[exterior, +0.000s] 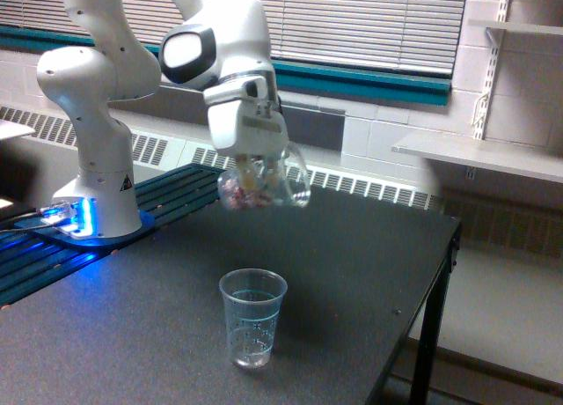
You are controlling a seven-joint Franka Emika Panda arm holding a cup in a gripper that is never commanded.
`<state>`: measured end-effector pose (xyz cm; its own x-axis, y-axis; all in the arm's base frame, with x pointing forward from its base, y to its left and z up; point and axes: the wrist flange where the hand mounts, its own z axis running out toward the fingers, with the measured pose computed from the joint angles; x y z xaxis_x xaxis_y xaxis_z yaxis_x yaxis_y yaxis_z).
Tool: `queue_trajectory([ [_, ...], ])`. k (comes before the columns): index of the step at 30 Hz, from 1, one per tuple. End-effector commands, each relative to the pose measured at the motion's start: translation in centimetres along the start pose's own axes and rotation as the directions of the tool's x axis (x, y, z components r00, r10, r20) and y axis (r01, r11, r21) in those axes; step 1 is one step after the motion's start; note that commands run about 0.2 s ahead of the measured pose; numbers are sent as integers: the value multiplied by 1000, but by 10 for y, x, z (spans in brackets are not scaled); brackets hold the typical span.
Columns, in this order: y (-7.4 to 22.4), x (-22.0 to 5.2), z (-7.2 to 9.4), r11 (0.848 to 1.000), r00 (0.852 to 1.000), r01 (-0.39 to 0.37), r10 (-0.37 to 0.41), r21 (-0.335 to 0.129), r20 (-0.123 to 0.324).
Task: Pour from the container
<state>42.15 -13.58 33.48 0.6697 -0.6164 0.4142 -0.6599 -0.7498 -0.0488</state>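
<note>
Now, step in hand: bringing the jar (262,186) over the cup (252,318) before tipping it; I judge the pour itself not yet begun, since nothing shows falling.
Tool (258,169): clamped on the jar from the side, its fingers partly hidden behind the clear wall.
Jar: held in the air, tilted, mouth turned toward the exterior view's right; small pinkish-brown pieces sit heaped at its lower end, toward the exterior view's left.
Cup: upright on the dark tabletop (352,273), near the front edge, clear with printed marks; whether anything is in it I cannot tell.
Jar relative to tool: directly in front of the tool and gripped by it, held just beyond the arm's white wrist (242,114).
Jar relative to cup: well above it and roughly over it, perhaps a little behind; depth is hard to read from this one view.
How to do it well: line the jar's mouth up over the cup's opening first, come lower so the pieces fall a short way, then tip slowly so they slide out a few at a time.
Risk: a fast tilt from this height would likely scatter pieces across the tabletop or knock the light cup over.
</note>
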Motion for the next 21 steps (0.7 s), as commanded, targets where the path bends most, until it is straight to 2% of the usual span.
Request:
queue_trajectory([
  [1, 14, 0, 5, 998, 998, -55, 56, -34, 14],
  [8, 26, 0, 10, 995, 997, -74, 76, -68, 30],
  [21, 44, -2, 22, 980, 993, -100, 110, -170, 48],
])
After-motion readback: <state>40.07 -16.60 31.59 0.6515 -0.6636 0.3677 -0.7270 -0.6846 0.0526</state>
